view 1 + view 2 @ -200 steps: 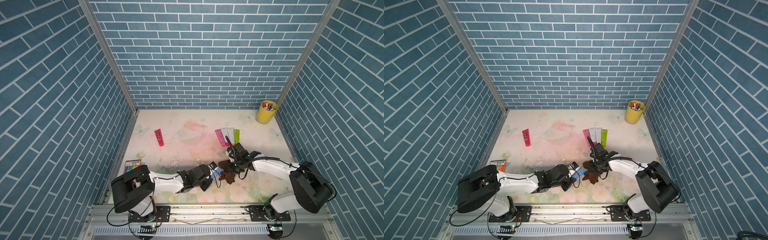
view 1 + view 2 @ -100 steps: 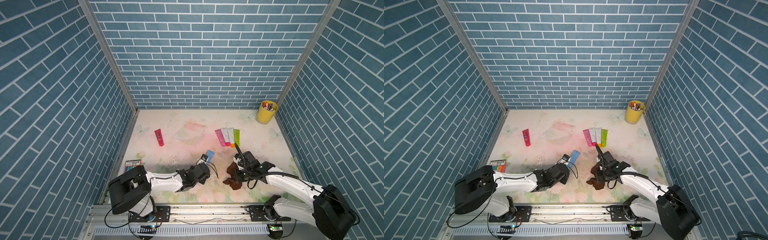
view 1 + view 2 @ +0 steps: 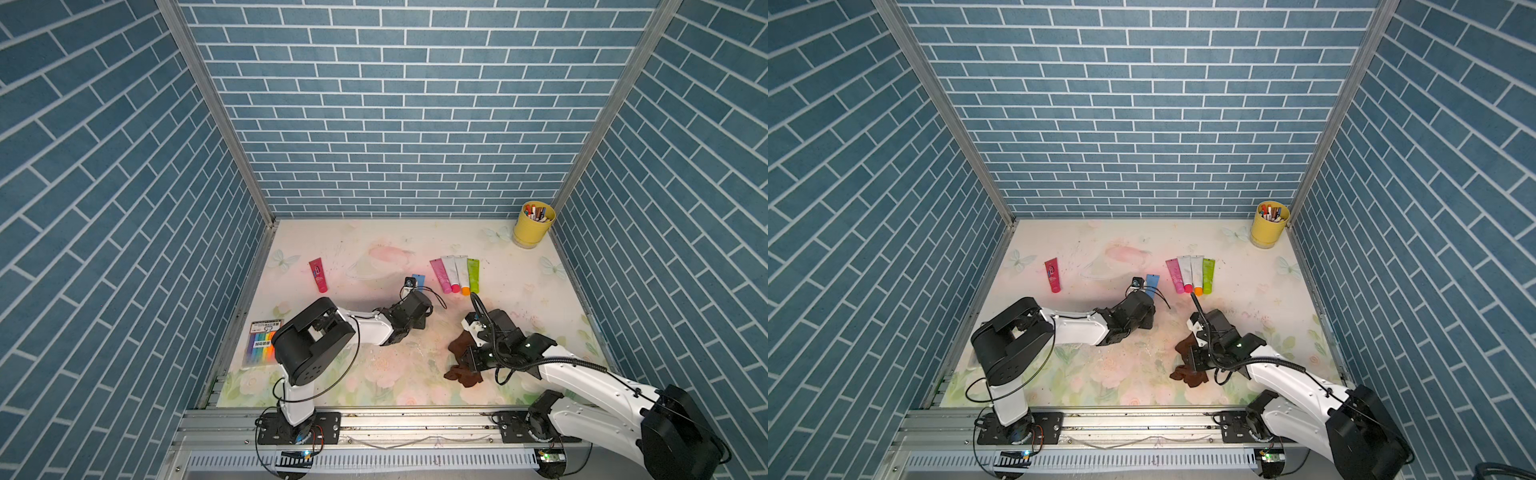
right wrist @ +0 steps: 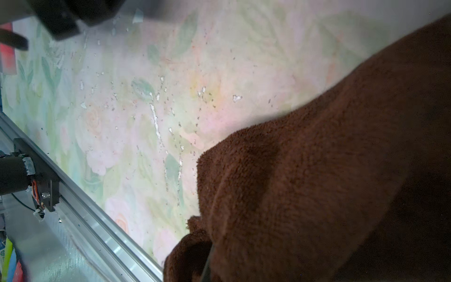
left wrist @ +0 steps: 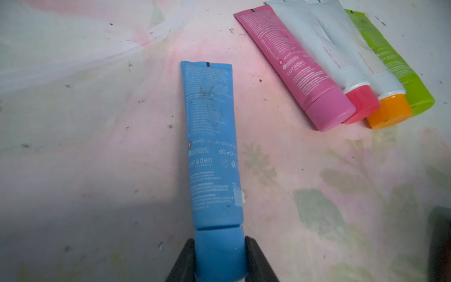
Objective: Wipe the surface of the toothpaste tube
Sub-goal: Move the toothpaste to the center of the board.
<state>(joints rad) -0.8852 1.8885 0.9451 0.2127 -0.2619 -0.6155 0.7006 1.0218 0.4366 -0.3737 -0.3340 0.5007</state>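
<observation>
On the blue toothpaste tube you can read "MADE IN SWITZERLAND", "60 ml" and "curaden". On the pink tube you can read "curaden". The finer print on both is illegible.

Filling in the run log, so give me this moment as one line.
left gripper: shut on blue toothpaste tube cap | right gripper: shut on brown cloth | cloth and tube: apart | tube: dark marks

Blue brick-patterned walls close in a pale floral mat on three sides. Metal posts rise at the mat's two far corners, and a metal rail runs along its near edge. The mat is evenly lit, speckled with dark flecks.
</observation>
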